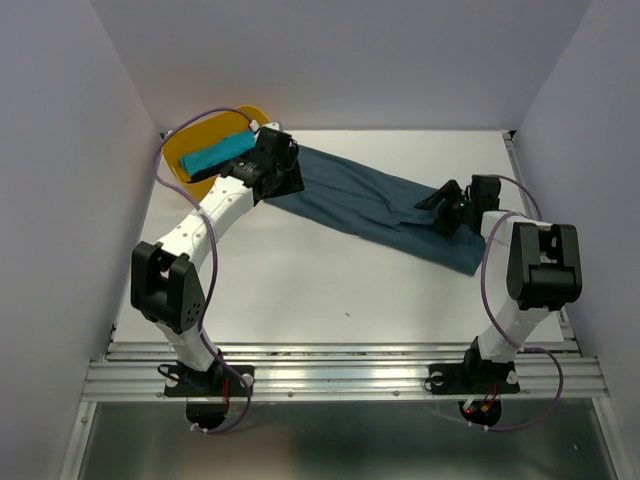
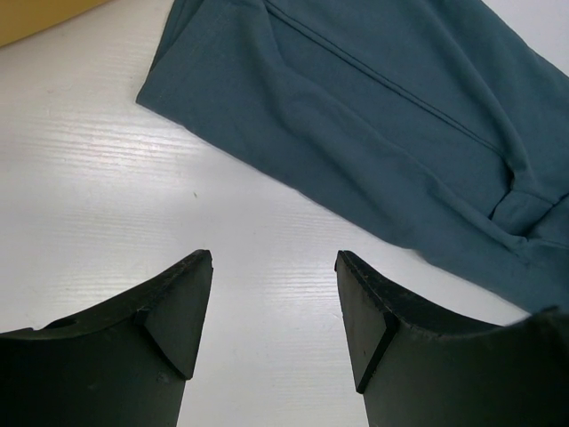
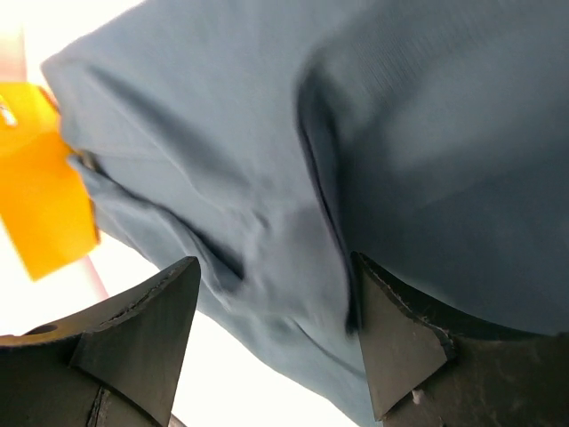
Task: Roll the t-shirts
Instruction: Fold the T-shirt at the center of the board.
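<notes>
Top external: slate-blue t-shirt (image 1: 370, 205) lies spread — left pincer (image 2: 274, 267) released beside it, right pincer (image 3: 276, 271) released over it.

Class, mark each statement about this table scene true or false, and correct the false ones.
1. The slate-blue shirt lies on the table as a long strip. True.
2. The turquoise shirt lies on the table. False: it sits in the yellow tub.
3. The left tool grips the slate-blue shirt. False: it is open over bare table.
4. The right tool is open above the slate-blue shirt. True.
</notes>
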Controlling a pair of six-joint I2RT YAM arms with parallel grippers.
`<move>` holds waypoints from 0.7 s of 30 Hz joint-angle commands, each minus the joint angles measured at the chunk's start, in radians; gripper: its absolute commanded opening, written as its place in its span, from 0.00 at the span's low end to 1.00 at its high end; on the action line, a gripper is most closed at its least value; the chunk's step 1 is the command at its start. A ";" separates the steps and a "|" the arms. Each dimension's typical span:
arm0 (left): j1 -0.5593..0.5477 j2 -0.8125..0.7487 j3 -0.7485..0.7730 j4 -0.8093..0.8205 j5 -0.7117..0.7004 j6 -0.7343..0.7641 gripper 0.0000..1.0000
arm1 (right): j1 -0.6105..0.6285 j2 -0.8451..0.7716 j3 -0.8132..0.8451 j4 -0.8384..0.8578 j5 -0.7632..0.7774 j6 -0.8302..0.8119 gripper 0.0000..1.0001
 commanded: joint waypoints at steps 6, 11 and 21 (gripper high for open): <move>-0.006 -0.035 -0.006 -0.010 -0.017 -0.005 0.69 | 0.061 0.217 0.330 0.166 -0.103 0.117 0.73; -0.012 -0.002 0.017 -0.018 -0.019 0.005 0.68 | 0.073 0.298 0.507 0.059 -0.104 0.086 0.73; -0.021 0.125 0.091 0.007 0.001 0.025 0.63 | 0.064 -0.016 0.349 -0.230 0.238 -0.131 0.73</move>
